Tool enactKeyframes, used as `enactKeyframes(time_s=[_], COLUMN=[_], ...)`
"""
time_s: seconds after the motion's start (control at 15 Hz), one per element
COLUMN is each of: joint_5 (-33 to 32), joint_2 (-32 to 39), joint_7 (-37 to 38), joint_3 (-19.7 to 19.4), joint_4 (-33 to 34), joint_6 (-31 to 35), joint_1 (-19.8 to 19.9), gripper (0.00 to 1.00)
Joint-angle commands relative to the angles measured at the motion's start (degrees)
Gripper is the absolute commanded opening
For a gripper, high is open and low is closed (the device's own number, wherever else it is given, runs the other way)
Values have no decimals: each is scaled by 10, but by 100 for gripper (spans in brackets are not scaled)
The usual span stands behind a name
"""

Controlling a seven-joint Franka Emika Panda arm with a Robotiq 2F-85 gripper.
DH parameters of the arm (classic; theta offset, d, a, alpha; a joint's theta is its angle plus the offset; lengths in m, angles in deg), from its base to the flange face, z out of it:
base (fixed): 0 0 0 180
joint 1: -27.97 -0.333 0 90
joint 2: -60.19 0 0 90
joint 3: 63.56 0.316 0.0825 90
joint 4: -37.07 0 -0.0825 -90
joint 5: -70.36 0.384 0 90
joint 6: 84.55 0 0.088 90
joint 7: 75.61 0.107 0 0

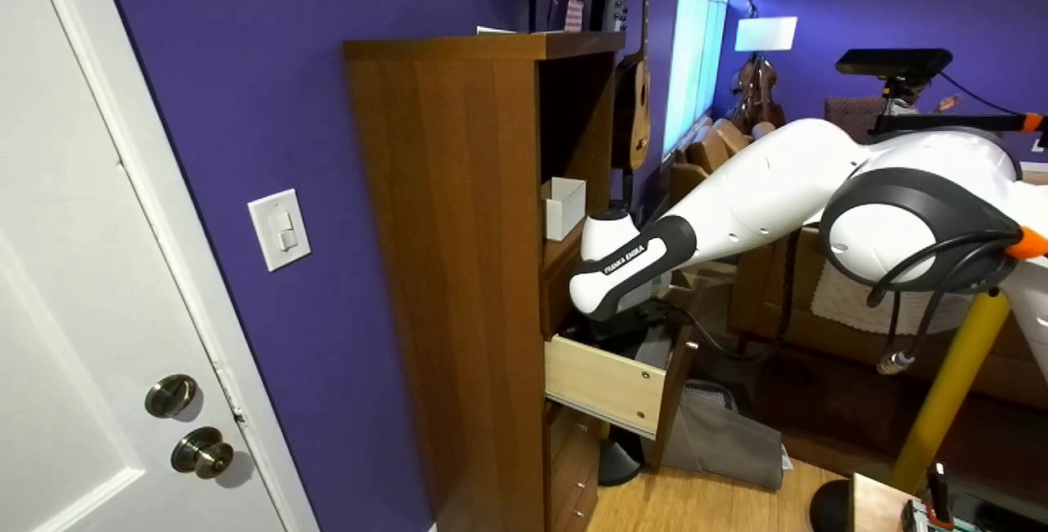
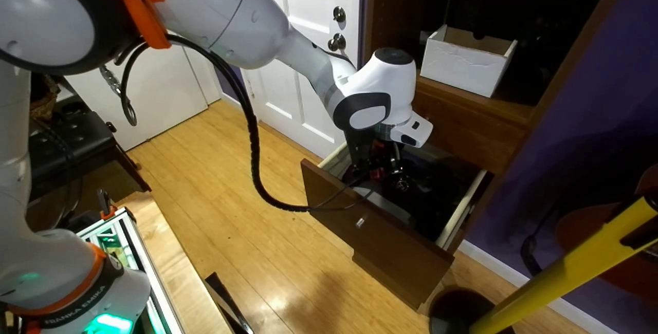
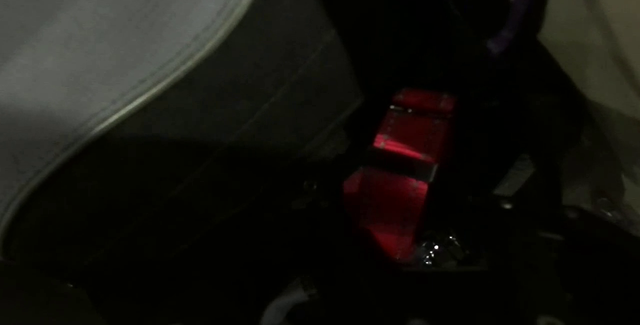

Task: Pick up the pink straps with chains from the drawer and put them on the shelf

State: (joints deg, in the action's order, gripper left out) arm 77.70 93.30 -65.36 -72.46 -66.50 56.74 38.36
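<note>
The pull-out drawer [image 1: 606,385] stands open from the tall brown cabinet [image 1: 458,270]; its dark front [image 2: 380,236] shows in an exterior view. My gripper [image 2: 383,167] reaches down into it and is mostly hidden by shadow. A red-pink strap [image 3: 392,195] with a dark buckle band fills the middle of the wrist view, with shiny metal links [image 3: 435,250] at its lower end. Red parts [image 2: 378,173] and shiny metal [image 2: 401,185] show right at the gripper. The jaws are too dark to tell open, shut or gripping. The shelf [image 2: 516,109] is above the drawer.
A white open box [image 2: 465,64] stands on the shelf, also seen in an exterior view [image 1: 565,209]. A grey piece with a pale edge [image 3: 125,40] lies beside the strap. A yellow pole [image 2: 570,272] stands near the drawer. A cable [image 2: 257,169] hangs from the arm over the drawer front.
</note>
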Motion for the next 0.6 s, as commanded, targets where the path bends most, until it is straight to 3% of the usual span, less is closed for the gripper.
enactKeyframes(time_s=[0.0,0.2,0.53], joint_5=[-13,-28,-94], joint_2=[9,-19,-81], joint_7=[22,39,74], joint_3=[-14,-30,-64], joint_4=[10,-1,-20], joint_6=[-2,-23,-74], joint_1=[-8,-14,-36], gripper=[23,2,1])
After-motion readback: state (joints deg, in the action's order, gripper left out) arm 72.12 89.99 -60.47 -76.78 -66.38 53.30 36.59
